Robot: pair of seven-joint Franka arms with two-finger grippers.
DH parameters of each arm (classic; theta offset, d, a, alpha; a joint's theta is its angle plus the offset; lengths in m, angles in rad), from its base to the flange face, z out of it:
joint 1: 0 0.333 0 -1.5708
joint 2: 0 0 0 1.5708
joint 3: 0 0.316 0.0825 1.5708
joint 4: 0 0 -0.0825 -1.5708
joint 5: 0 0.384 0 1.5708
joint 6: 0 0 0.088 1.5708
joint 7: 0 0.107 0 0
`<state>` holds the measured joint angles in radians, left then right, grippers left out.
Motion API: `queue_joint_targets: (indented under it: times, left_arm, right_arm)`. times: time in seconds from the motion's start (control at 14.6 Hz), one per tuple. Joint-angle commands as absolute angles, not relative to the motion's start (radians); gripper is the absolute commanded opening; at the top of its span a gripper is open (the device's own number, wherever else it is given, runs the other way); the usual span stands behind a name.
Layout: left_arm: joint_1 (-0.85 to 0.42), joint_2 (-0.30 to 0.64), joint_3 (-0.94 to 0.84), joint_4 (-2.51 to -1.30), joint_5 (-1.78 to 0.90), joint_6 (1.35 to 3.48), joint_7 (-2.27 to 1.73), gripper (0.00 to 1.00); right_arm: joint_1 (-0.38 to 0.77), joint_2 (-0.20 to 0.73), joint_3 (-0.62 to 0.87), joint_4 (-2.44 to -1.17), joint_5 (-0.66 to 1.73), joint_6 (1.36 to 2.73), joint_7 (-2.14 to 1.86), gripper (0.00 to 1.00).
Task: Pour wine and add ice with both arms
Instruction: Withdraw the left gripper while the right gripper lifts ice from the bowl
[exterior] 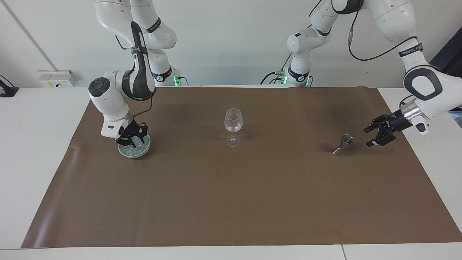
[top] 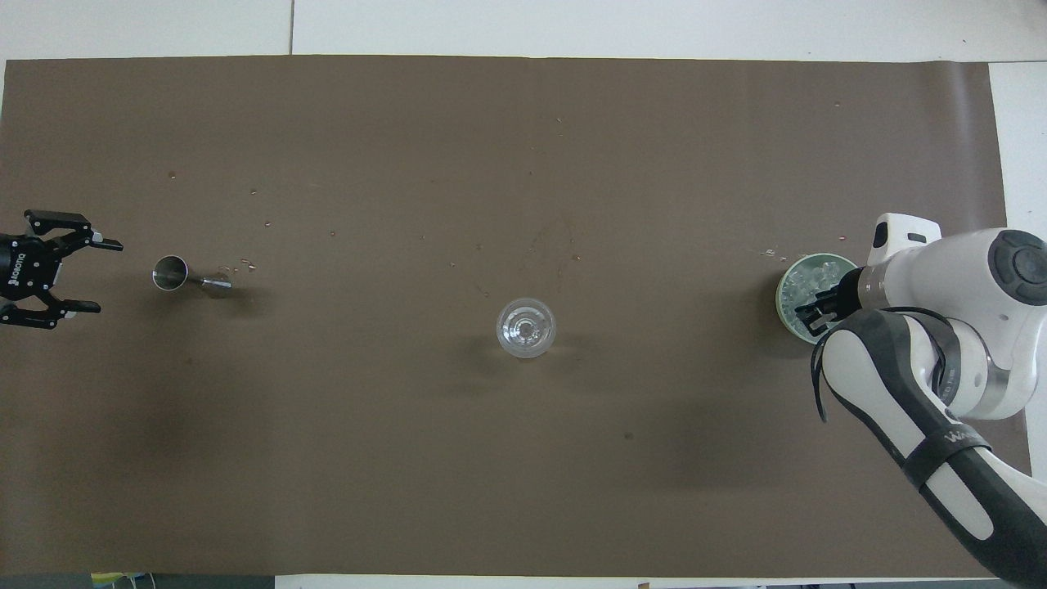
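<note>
Step in hand, as judged: ice pick-up.

Clock positions are read on the overhead view, centred on the wine glass (top: 526,327), which stands upright mid-mat with no coloured liquid showing.

- Green bowl (top: 779,296) at 3 o'clock, toward the right arm's end of the table. It holds the ice (top: 810,274), clear chunks heaped inside.
- Right gripper (exterior: 133,139) is down inside the bowl among the chunks. Whether it has closed on one cannot be told.
- Metal measuring cup (top: 184,276) at 9 o'clock, standing upright on the brown mat (top: 523,491).
- Left gripper (top: 61,274) at 9 o'clock of that cup and apart from it, spread wide and holding nothing. This arm is moving.

Next move, as judged: take a firm pinch on a single chunk, lift straight up clear of the bowl's rim, carry it to the glass and release low over its mouth. A slippery chunk could drop on the way.

Writing: white lettering on the left gripper's body shows in full. The lettering on the right arm's dark band is not legible.
</note>
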<state>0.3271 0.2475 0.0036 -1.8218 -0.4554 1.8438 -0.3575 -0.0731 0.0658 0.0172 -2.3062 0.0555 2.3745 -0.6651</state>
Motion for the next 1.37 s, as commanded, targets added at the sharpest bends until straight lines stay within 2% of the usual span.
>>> queue_joint_targets:
  times: [0.0, 0.2, 0.55, 0.68, 0.82, 0.89, 1.02, 1.3]
  left_arm:
    - [0.273, 0.213, 0.015, -1.766, -0.376, 1.81, -0.192, 1.0]
    - [0.183, 0.135, 0.014, -1.764, -0.301, 1.786, -0.184, 1.0]
    - [0.03, 0.06, 0.011, -1.766, -0.122, 1.787, -0.164, 1.0]
    - [-0.032, 0.031, 0.011, -1.776, -0.066, 1.786, -0.164, 1.0]
    - [-0.052, 0.002, 0.011, -1.782, -0.063, 1.783, -0.15, 1.0]
    - [-0.057, -0.003, 0.011, -1.781, -0.063, 1.779, -0.118, 1.0]
    - [-0.063, -0.009, 0.011, -1.764, -0.063, 1.776, -0.069, 1.0]
    - [-0.051, 0.009, 0.009, -1.666, -0.034, 1.685, -0.061, 1.0]
  right_arm:
    - [-0.086, 0.06, 0.023, -2.315, 0.067, 2.368, -0.698, 0.36]
    - [-0.087, 0.058, 0.023, -2.321, 0.067, 2.368, -0.698, 0.36]
    - [-0.087, 0.057, 0.023, -2.321, 0.067, 2.368, -0.699, 0.36]
    - [-0.087, 0.057, 0.023, -2.322, 0.067, 2.368, -0.699, 0.31]
    - [-0.087, 0.057, 0.023, -2.322, 0.067, 2.367, -0.701, 0.29]
    - [-0.087, 0.057, 0.023, -2.322, 0.067, 2.367, -0.701, 0.24]
    - [-0.087, 0.057, 0.023, -2.321, 0.067, 2.368, -0.699, 0.22]
    - [-0.087, 0.06, 0.023, -2.301, 0.067, 2.347, -0.698, 0.2]
